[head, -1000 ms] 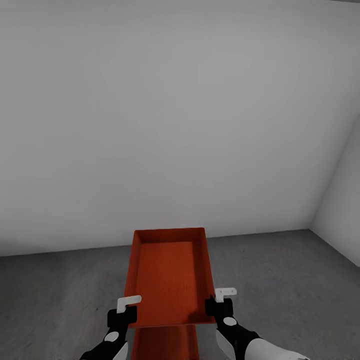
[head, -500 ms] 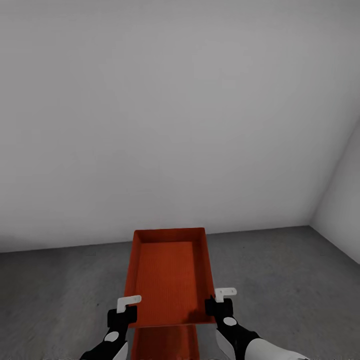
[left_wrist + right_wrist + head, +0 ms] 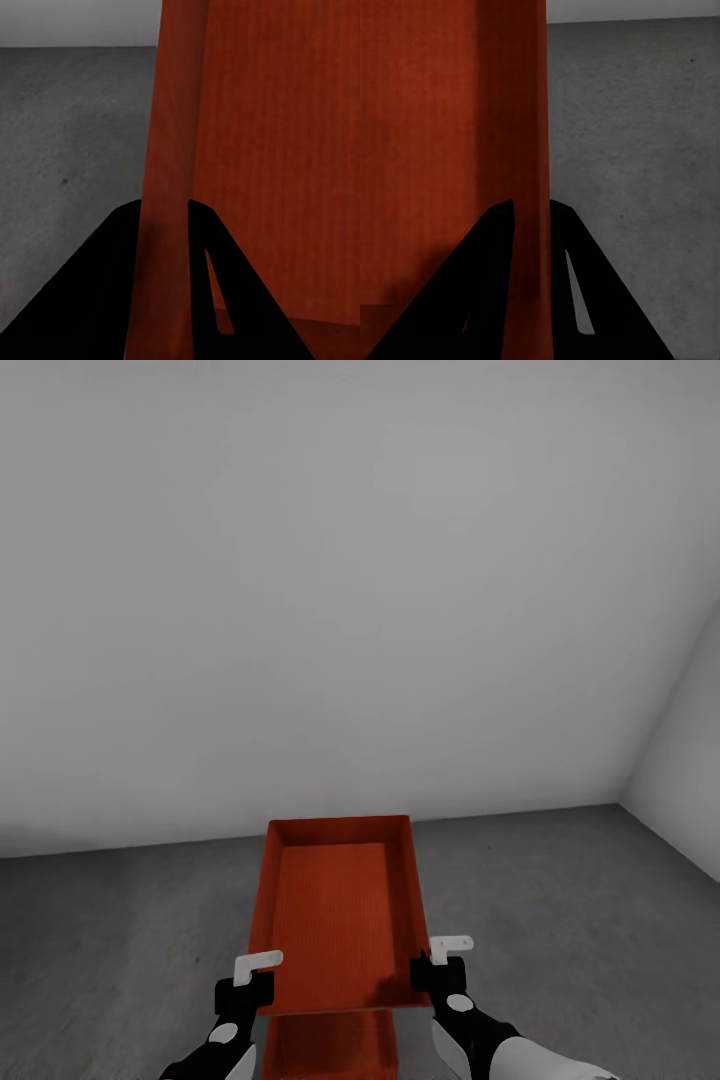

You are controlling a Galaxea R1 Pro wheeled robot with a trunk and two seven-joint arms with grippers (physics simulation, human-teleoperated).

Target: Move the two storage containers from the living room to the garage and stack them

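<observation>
An orange-red, smooth-walled, open-topped rectangular storage container [image 3: 340, 910] was held up in front of the robot, its long axis running away from the camera toward the plain pale grey wall [image 3: 340, 590]. Directly beneath its near end, a second orange-red container [image 3: 330, 1050] of the same kind showed, only partly in view. The left gripper [image 3: 245, 992] was clamped on the near left corner of the upper container's rim; in the left wrist view its black fingers [image 3: 112, 300] sat on either side of the orange-red wall [image 3: 169, 180]. The right gripper [image 3: 437, 972] pinched the near right corner in the same way, its black fingers [image 3: 480, 292] straddling the wall [image 3: 531, 150]. Below and around both containers lay the dark grey, rough concrete-like floor [image 3: 560, 920], meeting the grey wall behind and a second pale wall [image 3: 690, 760] at the right.
</observation>
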